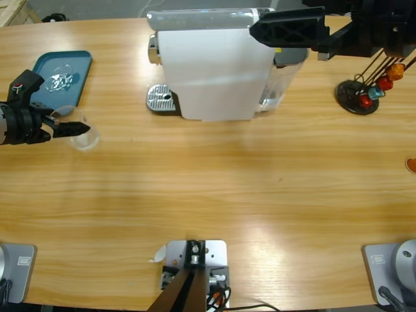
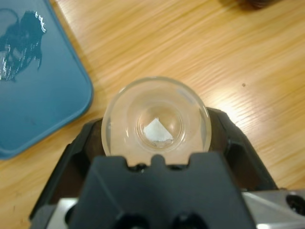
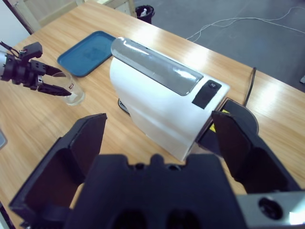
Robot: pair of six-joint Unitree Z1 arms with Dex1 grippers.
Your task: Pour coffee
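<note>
Right now the left gripper (image 2: 157, 143) is holding a small clear glass (image 2: 156, 121), with its jaws closed around the sides. The glass is being held above the bench (image 1: 214, 182) just beside the blue tray (image 1: 62, 77). Looking down into the glass, I am seeing only a small pale patch at the bottom, and I cannot tell if any coffee is in it. The right gripper (image 3: 157, 138) is hanging up above the white coffee machine (image 1: 211, 68) with its jaws wide open and nothing in them. Further off, a little rack of coloured capsules (image 1: 370, 88) is standing near the bench's far right side. I think the glass-carrying step is going on. Next, the glass is needing a careful, level trip over to the metal drip plate (image 1: 161, 99) under the machine's spout.
</note>
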